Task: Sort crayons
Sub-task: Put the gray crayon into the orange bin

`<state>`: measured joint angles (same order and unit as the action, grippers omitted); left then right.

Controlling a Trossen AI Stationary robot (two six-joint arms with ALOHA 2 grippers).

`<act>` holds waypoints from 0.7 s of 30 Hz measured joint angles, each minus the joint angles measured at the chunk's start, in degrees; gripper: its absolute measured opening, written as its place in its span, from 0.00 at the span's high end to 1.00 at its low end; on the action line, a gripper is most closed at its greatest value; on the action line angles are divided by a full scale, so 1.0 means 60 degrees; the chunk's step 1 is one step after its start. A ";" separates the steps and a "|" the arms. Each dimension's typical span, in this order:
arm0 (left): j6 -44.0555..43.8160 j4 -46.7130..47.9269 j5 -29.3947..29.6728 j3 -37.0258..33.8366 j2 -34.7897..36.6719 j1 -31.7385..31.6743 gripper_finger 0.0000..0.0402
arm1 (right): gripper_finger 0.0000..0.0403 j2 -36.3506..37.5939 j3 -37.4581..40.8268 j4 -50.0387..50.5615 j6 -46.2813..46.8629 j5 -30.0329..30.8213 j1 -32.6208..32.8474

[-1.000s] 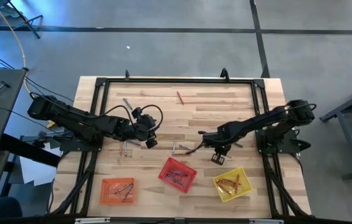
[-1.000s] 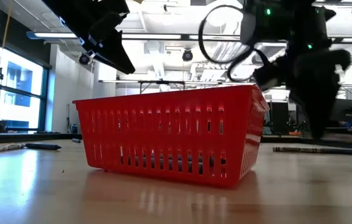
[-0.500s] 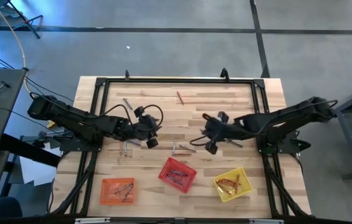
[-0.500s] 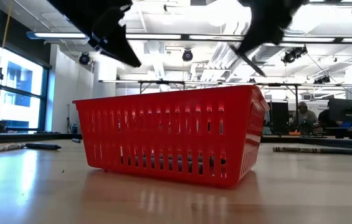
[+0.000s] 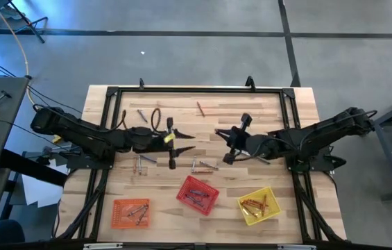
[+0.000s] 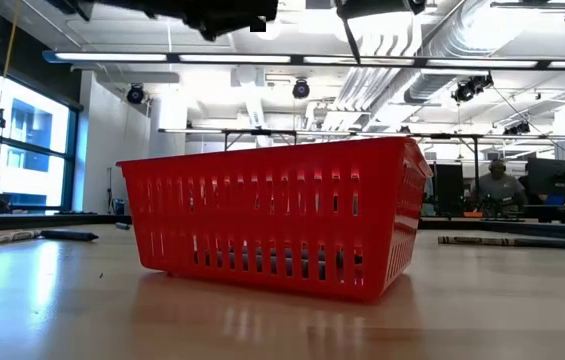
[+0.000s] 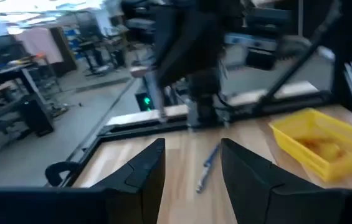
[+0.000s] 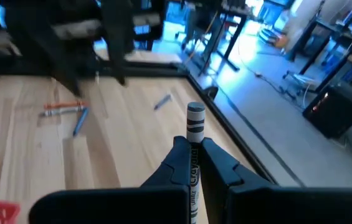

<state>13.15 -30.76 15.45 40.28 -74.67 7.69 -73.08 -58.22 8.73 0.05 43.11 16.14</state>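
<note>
My right gripper [image 5: 223, 139] hovers over the table's middle, shut on a grey-silver crayon [image 8: 195, 134]. My left gripper [image 5: 184, 142] faces it from the left, open and empty; its fingers [image 7: 143, 175] stand apart over bare wood, and a bluish crayon [image 7: 207, 167] lies flat on the table farther off, toward the right arm. Loose crayons lie flat on the wood: a reddish one [image 5: 200, 108] at the far side, a grey one [image 5: 142, 114], and small groups [image 5: 140, 164] [image 5: 202, 165] nearer. In the low view both grippers only show as dark shapes at the top edge [image 6: 224, 12] [image 6: 372, 10]. My right gripper pinches the grey-silver crayon between its two fingers [image 8: 177, 163]. The crayon lies along the fingers, and its banded end [image 8: 195, 117] sticks out past the fingertips. The fingers point toward the table's left. The crayon is lifted clear of the table.
Three mesh baskets stand along the near edge: orange [image 5: 130, 212] at the left, red [image 5: 197, 194] in the middle, yellow [image 5: 257, 206] at the right, each with crayons inside. The red basket [image 6: 272, 215] fills the low view. A black frame [image 5: 196, 89] borders the table.
My right gripper has gone up and away from the yellow basket, toward the table's far and left side, and now stands over the middle. My left gripper has risen and turned level, pointing toward the right arm. Both have left the low view upward.
</note>
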 joint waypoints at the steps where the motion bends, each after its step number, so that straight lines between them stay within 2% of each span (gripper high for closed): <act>1: -0.0084 -0.0295 0.0028 -0.0129 0.0000 -0.0072 0.65 | 1.00 0.0000 0.0000 -0.0156 -0.0096 -0.0025 -0.0004; 7: -0.0402 -0.1405 0.0012 -0.0353 -0.0212 -0.0296 0.65 | 1.00 -0.0136 0.0000 -0.1589 -0.0836 -0.0493 -0.0004; 12: -0.0405 -0.2268 -0.0563 -0.0347 -0.0807 -0.0296 0.65 | 1.00 -0.0611 0.0004 -0.2781 -0.1489 -0.0878 -0.0004; 21: -0.0401 -0.2878 -0.0523 -0.0340 -0.1056 -0.0296 0.65 | 1.00 -0.1000 0.0007 -0.3501 -0.1519 -0.1678 -0.0200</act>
<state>10.74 -48.03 12.32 38.24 -81.01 5.91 -79.08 -58.17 -12.28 -9.06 33.04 14.94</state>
